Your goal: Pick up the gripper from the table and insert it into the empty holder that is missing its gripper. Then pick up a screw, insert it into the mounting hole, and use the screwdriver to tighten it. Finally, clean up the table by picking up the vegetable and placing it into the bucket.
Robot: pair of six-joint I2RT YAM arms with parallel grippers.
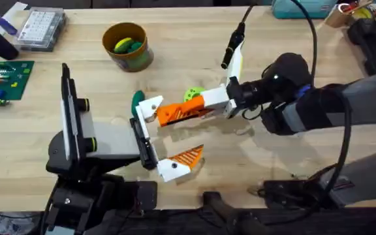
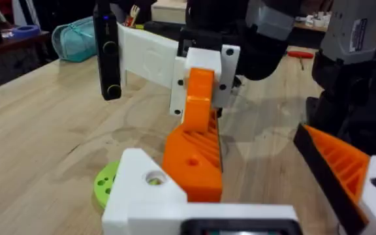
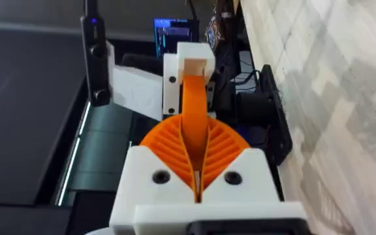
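Overhead, right hand [image 1: 209, 108] clamps the gripper [image 1: 181, 112], its tip still outside the holder [image 1: 150, 109].

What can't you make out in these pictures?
- Overhead: light-green round disc, half hidden behind the right claw.
- Overhead: contents of the round mustard-yellow bucket, too small to name.
- Left wrist: whether the orange ribbed plastic finger is lined up to go in; the white plastic holder block hides its end.
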